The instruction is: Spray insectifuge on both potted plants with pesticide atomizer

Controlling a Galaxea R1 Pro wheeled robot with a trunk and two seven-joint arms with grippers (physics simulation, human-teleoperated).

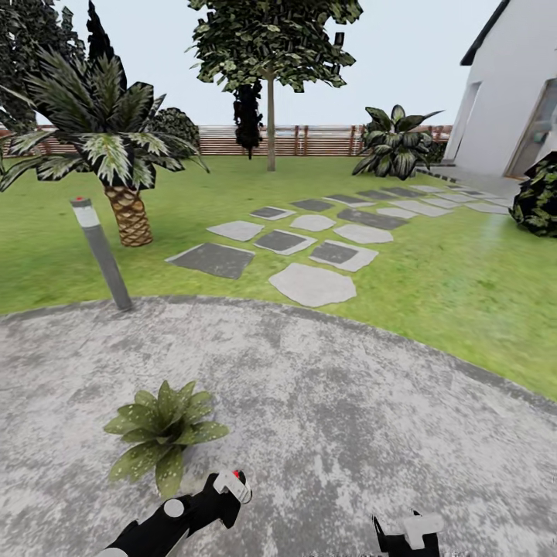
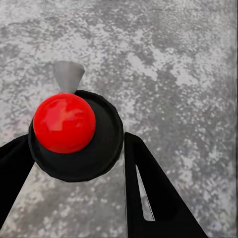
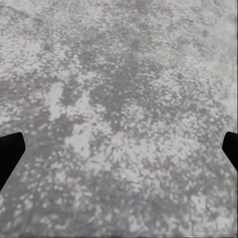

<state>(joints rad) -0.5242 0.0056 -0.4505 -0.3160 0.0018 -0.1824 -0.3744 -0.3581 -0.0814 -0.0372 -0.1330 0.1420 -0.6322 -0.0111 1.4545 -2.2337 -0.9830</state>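
In the garden, one potted plant (image 1: pixel 165 435) with broad green leaves stands on the round stone patio (image 1: pixel 325 402), near left in the head view. Just right of and nearer than it, my left gripper (image 1: pixel 224 499) is shut on the pesticide atomizer (image 1: pixel 232 485). In the left wrist view the atomizer (image 2: pixel 74 134) shows a red knob, a black cap and a grey nozzle between the black fingers (image 2: pixel 148 188) of the left gripper (image 2: pixel 77 144). My right gripper (image 1: pixel 410 534) hangs open over bare stone; its tips sit far apart in the right wrist view (image 3: pixel 121 148). Insectifuge is out of view.
A grey bollard lamp (image 1: pixel 100 251) stands at the patio's far left edge, a palm tree (image 1: pixel 116 155) behind it. Stepping stones (image 1: pixel 309 240) cross the lawn (image 1: pixel 464 286) toward a white house (image 1: pixel 510 93). A dark bush (image 1: pixel 538 193) is at right, a wooden fence (image 1: pixel 325 139) far back.
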